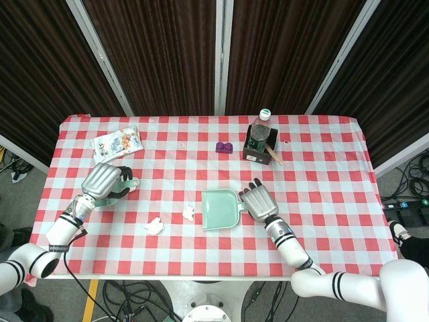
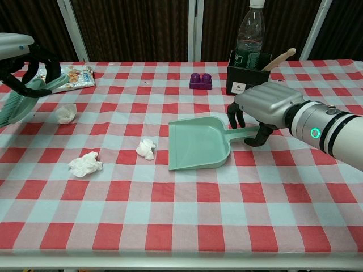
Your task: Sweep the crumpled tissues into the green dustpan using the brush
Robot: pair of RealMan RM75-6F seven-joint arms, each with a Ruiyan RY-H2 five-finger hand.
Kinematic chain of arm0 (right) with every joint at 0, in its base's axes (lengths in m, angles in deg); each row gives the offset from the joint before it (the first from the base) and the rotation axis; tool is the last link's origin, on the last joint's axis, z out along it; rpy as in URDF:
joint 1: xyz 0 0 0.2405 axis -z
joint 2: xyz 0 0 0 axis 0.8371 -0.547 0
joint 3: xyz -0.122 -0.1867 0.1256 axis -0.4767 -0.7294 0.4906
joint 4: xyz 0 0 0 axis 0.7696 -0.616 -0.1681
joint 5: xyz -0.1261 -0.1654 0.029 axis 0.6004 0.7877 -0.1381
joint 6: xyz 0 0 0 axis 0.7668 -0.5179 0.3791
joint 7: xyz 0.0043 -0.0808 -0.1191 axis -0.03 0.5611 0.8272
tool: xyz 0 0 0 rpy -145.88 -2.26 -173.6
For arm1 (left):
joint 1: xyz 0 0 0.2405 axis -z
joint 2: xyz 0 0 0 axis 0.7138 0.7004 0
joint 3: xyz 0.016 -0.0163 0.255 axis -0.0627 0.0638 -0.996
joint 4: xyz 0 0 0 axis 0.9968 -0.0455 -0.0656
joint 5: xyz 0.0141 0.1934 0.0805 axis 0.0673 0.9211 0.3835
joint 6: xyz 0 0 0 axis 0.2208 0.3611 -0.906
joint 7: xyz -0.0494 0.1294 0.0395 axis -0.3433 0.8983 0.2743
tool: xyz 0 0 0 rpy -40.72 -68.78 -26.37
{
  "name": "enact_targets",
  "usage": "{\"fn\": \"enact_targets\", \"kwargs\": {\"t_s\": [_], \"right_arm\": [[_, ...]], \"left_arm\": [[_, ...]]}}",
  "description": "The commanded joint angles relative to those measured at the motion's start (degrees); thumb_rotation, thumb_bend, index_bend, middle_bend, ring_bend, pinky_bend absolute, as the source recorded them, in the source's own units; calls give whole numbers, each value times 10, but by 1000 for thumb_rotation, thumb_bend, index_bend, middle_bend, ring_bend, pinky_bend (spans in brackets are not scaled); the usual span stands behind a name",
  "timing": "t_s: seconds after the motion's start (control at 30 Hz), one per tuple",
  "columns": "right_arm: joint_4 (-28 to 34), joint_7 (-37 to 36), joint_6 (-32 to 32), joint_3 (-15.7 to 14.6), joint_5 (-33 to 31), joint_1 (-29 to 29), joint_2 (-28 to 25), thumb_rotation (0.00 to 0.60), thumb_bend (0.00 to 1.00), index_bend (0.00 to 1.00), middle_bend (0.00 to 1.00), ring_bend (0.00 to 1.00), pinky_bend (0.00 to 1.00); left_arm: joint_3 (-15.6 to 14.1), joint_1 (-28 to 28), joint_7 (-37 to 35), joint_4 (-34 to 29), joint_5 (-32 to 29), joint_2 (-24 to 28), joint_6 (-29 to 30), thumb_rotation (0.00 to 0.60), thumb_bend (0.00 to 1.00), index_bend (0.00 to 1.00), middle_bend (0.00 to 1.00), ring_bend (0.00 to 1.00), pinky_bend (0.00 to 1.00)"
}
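The green dustpan lies flat mid-table, its mouth facing left. My right hand arches over its handle, fingers behind it and thumb in front, not closed on it. Raised at the far left, my left hand grips the green brush, bristles hanging low. Three crumpled tissues lie left of the pan: one nearest it, one nearer the front, one below the brush.
A snack packet lies at the back left. A purple block sits behind the pan. A black box holding a bottle and a wooden stick stands behind my right hand.
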Motion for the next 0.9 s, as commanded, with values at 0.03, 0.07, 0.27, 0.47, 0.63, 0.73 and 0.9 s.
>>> {"fn": "enact_targets", "kwargs": {"t_s": [0.03, 0.07, 0.27, 0.47, 0.63, 0.73, 0.9], "right_arm": [[-2, 1, -1, 0, -2, -2, 2, 600, 239, 469, 439, 247, 170], [-3, 1, -1, 0, -2, -3, 2, 600, 257, 484, 449, 257, 174], [2, 9, -6, 4, -7, -11, 0, 600, 365, 578, 511, 318, 196], [41, 46, -5, 13, -42, -26, -31, 600, 393, 622, 545, 354, 202], [75, 93, -12, 20, -99, -44, -51, 600, 393, 631, 554, 362, 203], [82, 106, -16, 22, -123, -54, -52, 600, 393, 633, 556, 366, 203], [80, 116, -19, 18, -147, -67, -46, 600, 393, 634, 557, 368, 202]], "left_arm": [[0, 0, -1, 1, 0, 0, 1, 600, 481, 552, 559, 661, 916], [0, 0, -2, 2, 1, -1, 1, 600, 481, 552, 559, 661, 916], [0, 3, -12, 11, 4, -3, 2, 600, 481, 552, 559, 661, 915], [1, 19, -48, 42, 11, -8, -17, 600, 482, 552, 559, 661, 913], [-1, 40, -94, 89, 21, -32, -39, 600, 486, 552, 559, 658, 912], [-5, 54, -124, 117, 31, -51, -49, 600, 488, 553, 559, 656, 911], [-14, 69, -157, 155, 45, -83, -59, 600, 497, 554, 559, 656, 911]]}}
